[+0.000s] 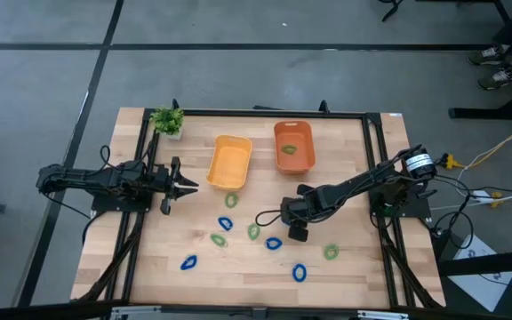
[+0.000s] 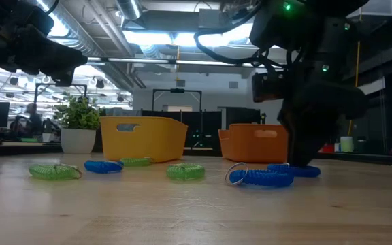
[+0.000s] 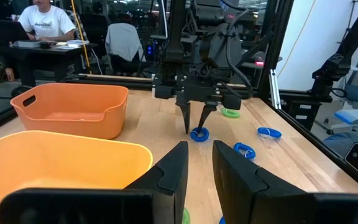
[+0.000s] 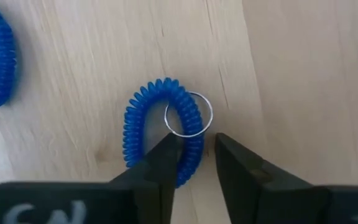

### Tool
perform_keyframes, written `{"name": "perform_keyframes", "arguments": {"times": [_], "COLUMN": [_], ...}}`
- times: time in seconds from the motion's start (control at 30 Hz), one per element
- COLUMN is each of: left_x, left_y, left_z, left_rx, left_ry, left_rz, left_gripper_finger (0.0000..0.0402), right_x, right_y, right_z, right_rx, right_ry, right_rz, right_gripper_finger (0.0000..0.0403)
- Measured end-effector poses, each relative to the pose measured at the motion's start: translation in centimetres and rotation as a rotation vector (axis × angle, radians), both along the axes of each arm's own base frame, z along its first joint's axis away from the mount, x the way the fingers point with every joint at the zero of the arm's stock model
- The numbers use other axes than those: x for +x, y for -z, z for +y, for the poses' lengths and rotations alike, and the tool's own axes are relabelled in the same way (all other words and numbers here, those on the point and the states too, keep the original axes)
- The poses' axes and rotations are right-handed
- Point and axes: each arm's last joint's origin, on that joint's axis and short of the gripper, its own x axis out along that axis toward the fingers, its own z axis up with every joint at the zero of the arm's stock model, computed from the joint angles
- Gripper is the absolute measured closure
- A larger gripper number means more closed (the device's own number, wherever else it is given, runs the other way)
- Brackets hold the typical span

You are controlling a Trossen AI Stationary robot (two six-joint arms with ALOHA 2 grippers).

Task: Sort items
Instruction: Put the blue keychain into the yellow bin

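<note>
On the wooden tabletop point(image 1: 345, 276), near its middle, the right gripper point(image 1: 293, 214) is down over a blue ring point(image 4: 160, 127). Right wrist view: one side of the blue coil, with its small metal key ring point(image 4: 189, 114), sits between the two dark fingers point(image 4: 166, 163); jaws narrowly parted, one finger touching the coil. Whether they truly pinch it, cannot tell.

Left gripper point(image 1: 189, 186) hovers at the tabletop's left side, just beside the yellow bin point(image 1: 230, 163), nothing between its jaws, which stand slightly apart.

Other items lie loose across the tabletop's front half. Blue: one far front left point(image 1: 188, 262), one centre left point(image 1: 225, 223), one near the right gripper, one front centre point(image 1: 300, 272). Green: one by the yellow bin's front end point(image 1: 231, 201), one at centre left point(image 1: 219, 239), one beside the right gripper point(image 1: 253, 232), one to its right point(image 1: 331, 252). A further green ring point(image 1: 290, 149) lies inside the orange bin point(image 1: 294, 146).

Small potted plant point(image 1: 168, 121) at the back left corner. A seated person point(image 3: 44, 22) shows in the room beyond.
</note>
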Motion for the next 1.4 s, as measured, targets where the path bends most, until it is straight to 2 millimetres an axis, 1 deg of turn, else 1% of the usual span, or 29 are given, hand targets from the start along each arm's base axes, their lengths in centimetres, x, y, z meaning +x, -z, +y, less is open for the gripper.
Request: {"name": "perform_keyframes", "arguments": {"times": [0.13,0.33,0.43,0.63,0.93,1.17,1.4], "left_x": [0.0,0.0,0.0,0.0,0.0,0.0,0.0], "left_y": [0.0,0.0,0.0,0.0,0.0,0.0,0.0], "left_z": [0.0,0.0,0.0,0.0,0.0,0.0,0.0], "left_rx": [0.000,0.000,0.000,0.000,0.000,0.000,0.000], "left_ry": [0.000,0.000,0.000,0.000,0.000,0.000,0.000], "left_rz": [0.000,0.000,0.000,0.000,0.000,0.000,0.000], "left_gripper_finger": [0.0331,0.0331,0.0331,0.0332,0.0331,0.0331,0.0331], "right_x": [0.0,0.2,0.4,0.7,1.2,2.1,3.2], "right_y": [0.0,0.0,-0.1,-0.1,-0.3,-0.7,-1.3], "right_z": [0.0,0.0,0.1,0.1,0.1,-0.8,-2.0], "right_rx": [0.000,-0.001,0.001,0.006,0.013,0.012,0.014], "right_ry": [0.000,-0.002,-0.018,-0.028,-0.044,-0.036,-0.032], "right_rz": [-0.003,-0.020,-0.044,-0.074,-0.129,-0.199,-0.311], "right_gripper_finger": [0.0326,0.0377,0.0391,0.0385,0.0389,0.0390,0.0390]}}
